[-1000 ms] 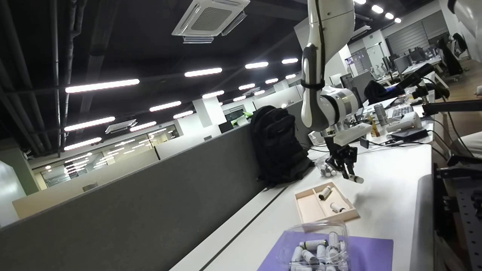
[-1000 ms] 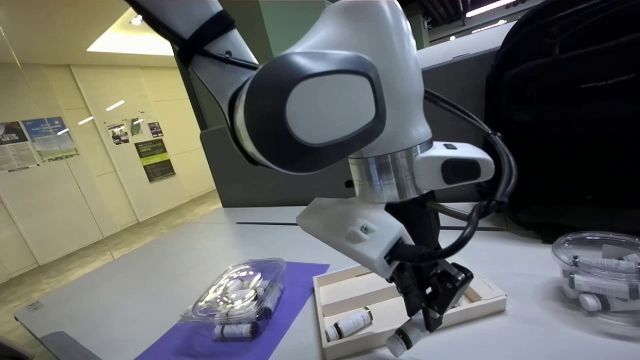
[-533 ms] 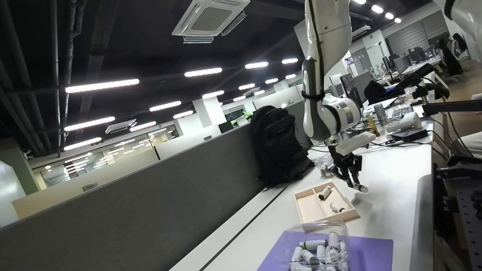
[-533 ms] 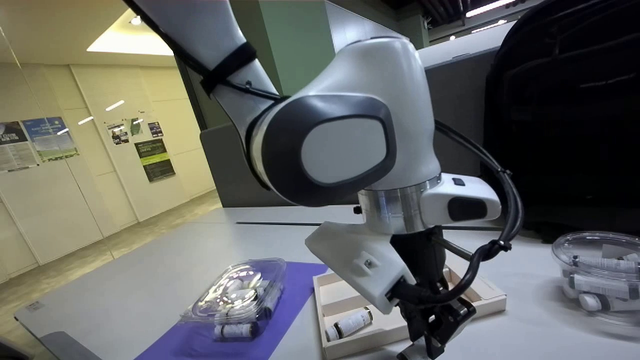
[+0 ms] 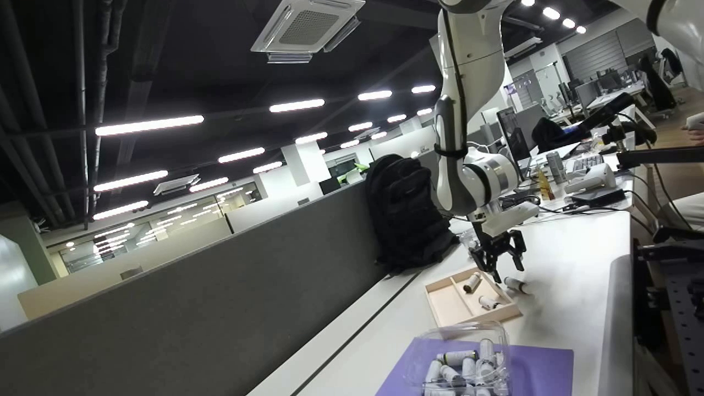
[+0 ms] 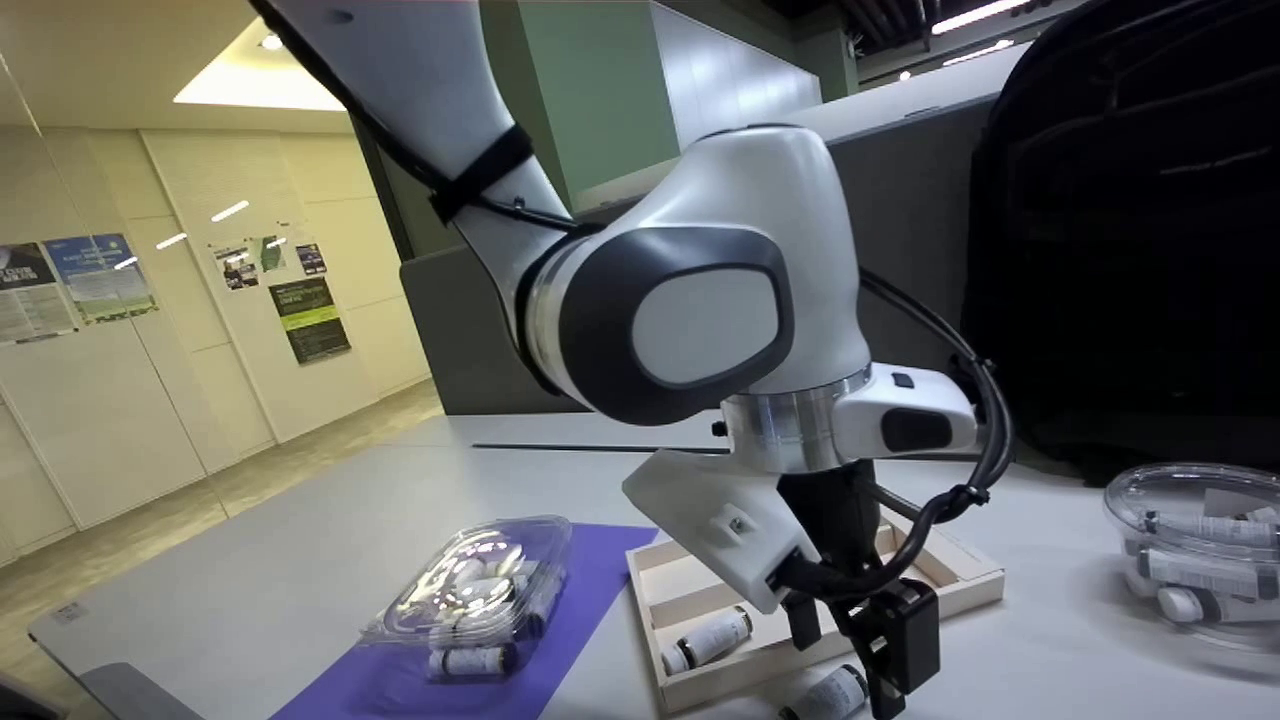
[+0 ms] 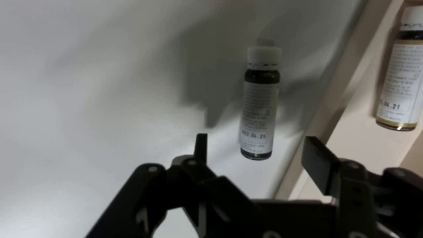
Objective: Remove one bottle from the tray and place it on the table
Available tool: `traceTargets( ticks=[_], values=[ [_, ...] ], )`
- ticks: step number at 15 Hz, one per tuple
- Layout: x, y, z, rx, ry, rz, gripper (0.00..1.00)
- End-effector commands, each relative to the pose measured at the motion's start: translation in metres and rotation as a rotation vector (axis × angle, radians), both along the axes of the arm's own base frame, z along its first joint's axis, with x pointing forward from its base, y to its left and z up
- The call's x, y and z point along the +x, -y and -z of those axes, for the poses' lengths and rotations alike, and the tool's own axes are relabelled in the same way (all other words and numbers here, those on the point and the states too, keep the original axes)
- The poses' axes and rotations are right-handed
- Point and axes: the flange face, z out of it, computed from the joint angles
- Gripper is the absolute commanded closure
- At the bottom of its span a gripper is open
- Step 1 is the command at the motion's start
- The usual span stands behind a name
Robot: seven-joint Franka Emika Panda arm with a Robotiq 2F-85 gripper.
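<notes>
A small white-labelled bottle [image 7: 259, 112] with a white cap lies on its side on the white table [image 7: 132, 109], beside the tray's outer wall. My gripper [image 7: 256, 138] is open above it, one finger on each side of the bottle's base end and apart from it. In an exterior view the open gripper [image 5: 509, 273] hangs over the bottle [image 5: 516, 285]. The light wooden tray [image 5: 448, 305] has a divider, and two more bottles lie in one compartment: one bottle [image 5: 472, 282] farther back, another bottle [image 5: 488, 302] nearer the purple mat. Part of the tray [image 6: 720, 687] is hidden behind my arm.
A clear plastic box [image 6: 480, 580] of bottles sits on a purple mat [image 6: 600, 600] near the tray. Another clear tub [image 6: 1200, 550] with bottles stands on the tray's opposite side. A black backpack [image 5: 407, 214] leans on the grey partition [image 5: 297, 258].
My gripper came down with the bottle, then opened and let it go; the bottle now lies on the table. The tray has shifted slightly.
</notes>
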Motion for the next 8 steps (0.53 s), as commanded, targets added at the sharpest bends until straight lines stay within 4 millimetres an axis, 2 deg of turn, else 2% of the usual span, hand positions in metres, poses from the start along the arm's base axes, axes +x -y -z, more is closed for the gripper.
traceTargets(
  ticks=[1,8],
  values=[
    [-0.004,-0.002,-0.025,0.025,-0.029,0.045,0.0],
    [-0.014,-0.005,-0.078,0.022,-0.013,0.056,0.0]
  ],
)
